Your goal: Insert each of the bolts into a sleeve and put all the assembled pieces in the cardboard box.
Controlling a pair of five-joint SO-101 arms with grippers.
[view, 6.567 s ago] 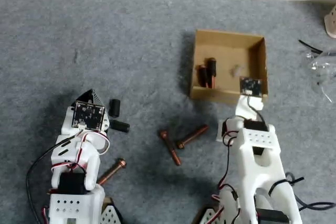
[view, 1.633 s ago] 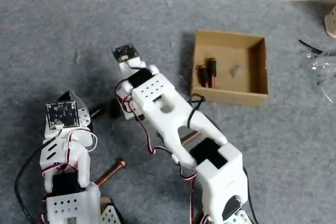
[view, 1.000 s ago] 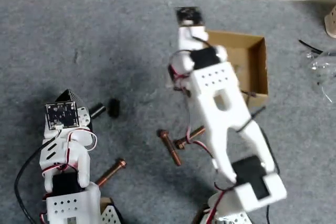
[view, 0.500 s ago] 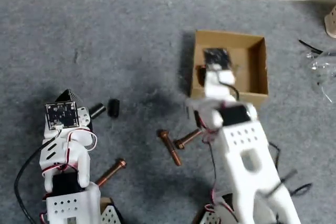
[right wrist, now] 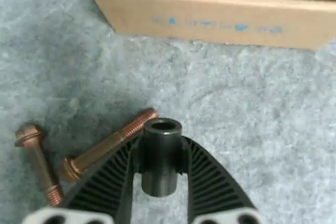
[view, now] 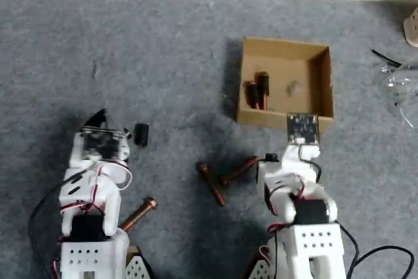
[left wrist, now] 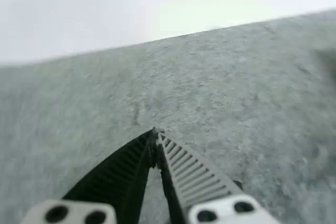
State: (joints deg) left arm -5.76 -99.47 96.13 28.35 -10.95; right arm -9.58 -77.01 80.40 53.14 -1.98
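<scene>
My right gripper (right wrist: pixel 160 174) is shut on a black sleeve (right wrist: pixel 161 153) with its open end up, just in front of the cardboard box (right wrist: pixel 210 17). From above, that sleeve (view: pixel 271 157) sits beside the tip of one copper bolt (view: pixel 238 169); a second bolt (view: pixel 212 185) lies left of it. A third bolt (view: pixel 139 213) lies by the left arm. Another black sleeve (view: pixel 141 134) lies right of my left gripper (view: pixel 98 117), whose fingers (left wrist: pixel 178 166) meet at the tip with nothing between them. The box (view: pixel 320 70) holds assembled pieces (view: pixel 258 91).
Grey carpet covers the table. Clear plastic and cables (view: pixel 397 73) lie at the far right edge. Open carpet stretches left of the box and behind the left arm.
The right arm swung from the sleeves on the left, past the box, and drew back to its own side with a black sleeve. The left arm shifted slightly right.
</scene>
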